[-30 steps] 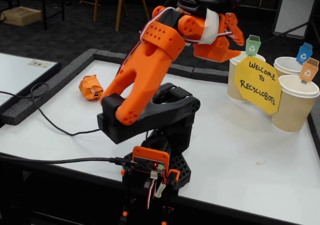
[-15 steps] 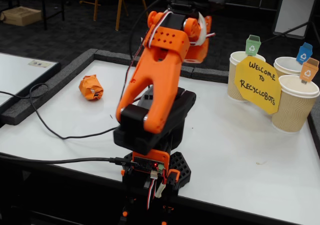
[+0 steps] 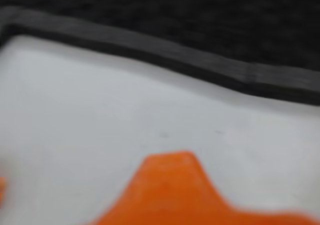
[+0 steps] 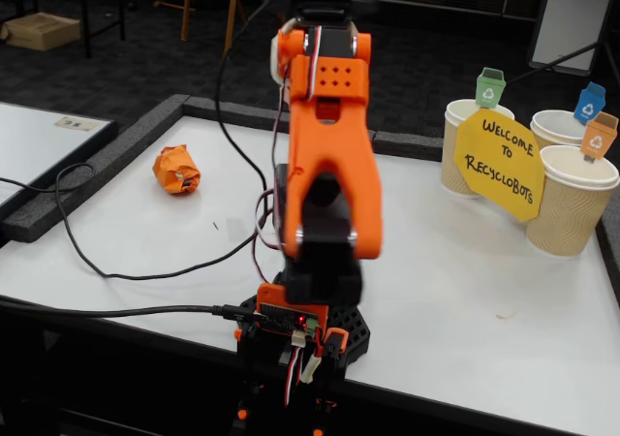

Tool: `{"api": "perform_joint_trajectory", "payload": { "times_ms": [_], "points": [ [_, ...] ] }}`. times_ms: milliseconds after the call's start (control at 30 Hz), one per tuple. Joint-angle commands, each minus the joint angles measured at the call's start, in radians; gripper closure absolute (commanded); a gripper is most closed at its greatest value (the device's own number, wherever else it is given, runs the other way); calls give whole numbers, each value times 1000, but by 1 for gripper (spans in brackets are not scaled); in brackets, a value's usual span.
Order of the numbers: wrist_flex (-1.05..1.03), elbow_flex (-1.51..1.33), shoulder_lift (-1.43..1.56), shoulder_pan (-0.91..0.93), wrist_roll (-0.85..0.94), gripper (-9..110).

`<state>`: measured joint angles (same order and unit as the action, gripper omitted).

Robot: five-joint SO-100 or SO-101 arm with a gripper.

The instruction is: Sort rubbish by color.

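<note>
In the fixed view, an orange paper wad [image 4: 176,170] lies on the white desk [image 4: 455,262] near its far left corner, well apart from the orange arm [image 4: 327,155] that rises from the middle of the near edge. Three beige cups [image 4: 572,203] with coloured tags and a yellow sign [image 4: 501,162] stand at the far right edge. In the wrist view only a blurred orange part of the tool [image 3: 175,195] shows over bare desk; whether it is open or holds anything I cannot tell.

Your wrist view looks out from well above the counter [image 3: 100,110]; your fixed view faces it from behind the arm [image 4: 325,165].
</note>
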<state>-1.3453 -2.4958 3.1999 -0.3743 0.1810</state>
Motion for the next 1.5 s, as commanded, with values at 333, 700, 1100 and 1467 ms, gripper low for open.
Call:
{"api": "perform_joint_trajectory", "payload": {
  "times_ms": [333, 700, 1100, 1467],
  "points": [
    [66, -51, 3, -290, 23, 101],
    [120, -103, -2, -341, 23, 101],
    [301, 114, -632, -354, 23, 101],
    [272, 460, -1134, -393, 23, 101]
  ]
}}
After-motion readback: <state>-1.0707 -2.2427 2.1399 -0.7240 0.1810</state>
